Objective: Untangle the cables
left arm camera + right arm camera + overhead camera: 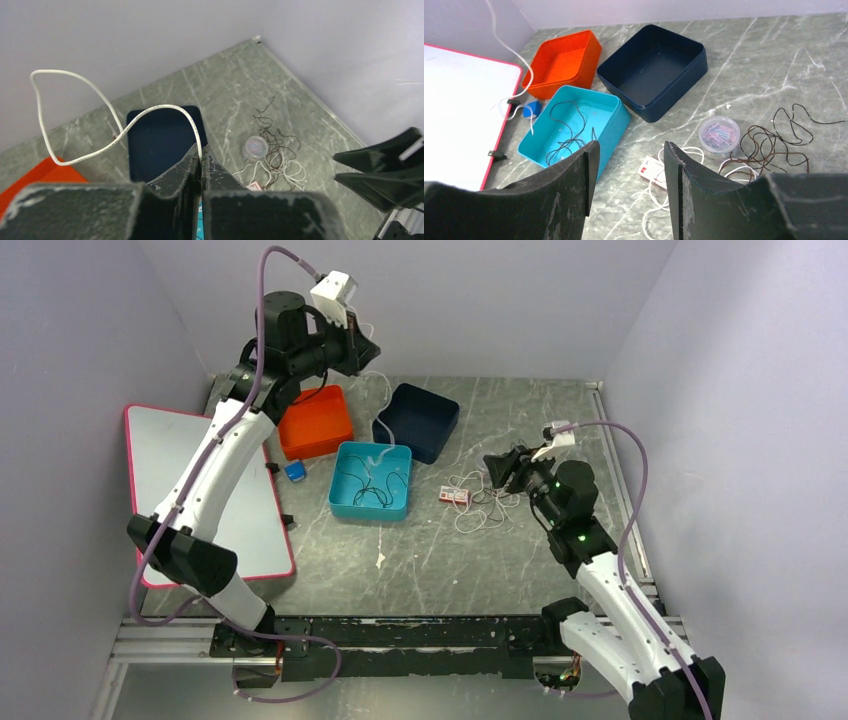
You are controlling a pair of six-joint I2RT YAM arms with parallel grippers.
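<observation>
My left gripper [362, 352] is raised high over the back of the table. It is shut on a white cable [199, 141]. The cable loops out above the jaws [75, 95] and hangs down [386, 412] to the teal bin [340, 506]. A black cable [566, 142] lies in that bin. My right gripper [629, 165] is open and empty, well above a tangle of white and brown cables [480, 505] on the table. The tangle shows in the right wrist view as brown strands [781, 145] and a white cable with a tag [653, 170].
An orange bin [315, 422] and a navy bin [420, 420] stand behind the teal one. A clear tub of paper clips [719, 135] sits in the tangle. A pink-edged whiteboard [175, 465] lies at the left, with a small blue object [295, 471] beside it.
</observation>
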